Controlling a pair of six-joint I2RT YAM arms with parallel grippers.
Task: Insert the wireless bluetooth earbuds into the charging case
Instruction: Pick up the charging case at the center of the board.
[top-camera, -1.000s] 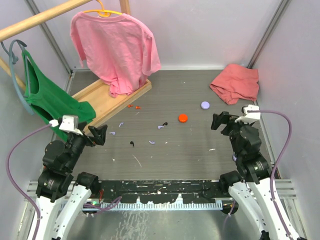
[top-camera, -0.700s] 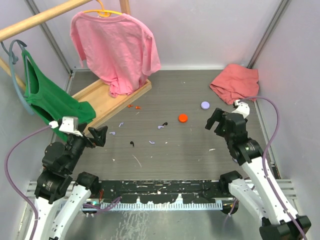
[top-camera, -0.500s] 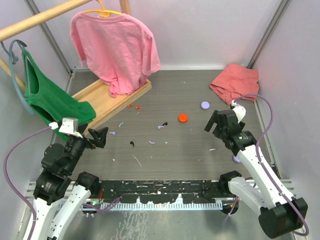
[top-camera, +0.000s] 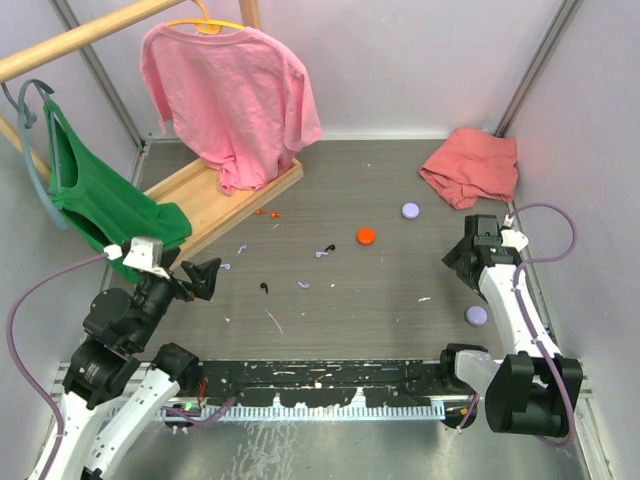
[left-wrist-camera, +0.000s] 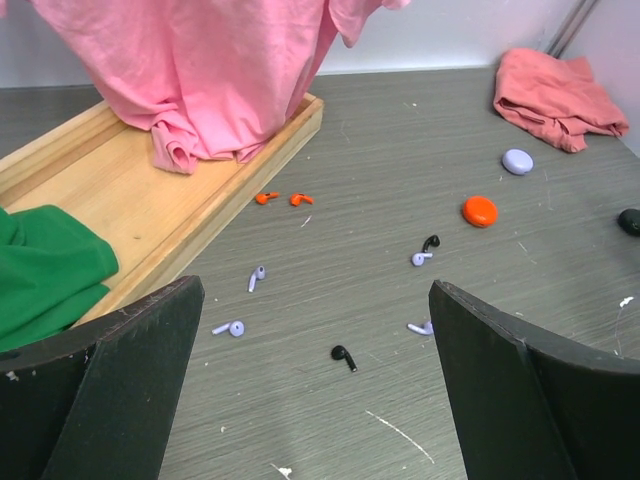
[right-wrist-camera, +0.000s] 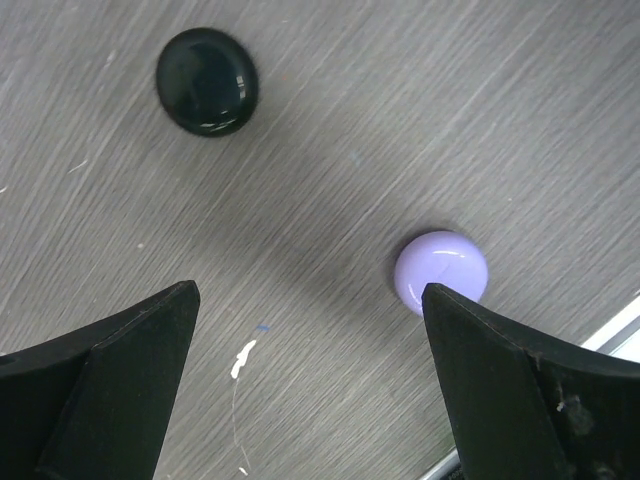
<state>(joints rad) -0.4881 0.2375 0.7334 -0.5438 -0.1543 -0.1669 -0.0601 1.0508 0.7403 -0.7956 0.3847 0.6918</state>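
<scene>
Progress: none of the insertion is done, as far as the views show. All 8 small curved plastic earbuds lie loose on the grey wood-grain table (top-camera: 400, 170), well apart from any case:

- 2 orange-red earbuds (left-wrist-camera: 300, 199), side by side near the edge of the wooden tray (left-wrist-camera: 100, 190).
- 4 lilac earbuds (left-wrist-camera: 257, 277), scattered across the middle of the table.
- 2 black earbuds (left-wrist-camera: 344, 356), one of them touching a lilac one.

The cases present as smooth closed domes; no open cavity is visible. The round orange charging case (left-wrist-camera: 480, 211) and a round lilac charging case (left-wrist-camera: 517, 161) sit beyond the earbuds. The glossy black round charging case (right-wrist-camera: 207, 80) and a second lilac round case (right-wrist-camera: 441, 270) lie directly below the right tool (right-wrist-camera: 308, 292).

Tool state: the left tool (top-camera: 203, 274) has its fingers spread fully wide and holds nothing; it hovers above the table, facing the earbuds. The right tool is equally wide apart and empty, above the 2 cases.

Remaining work, by judgement: open a case, pick up each matching earbud, seat it, and repeat for every colour.
</scene>
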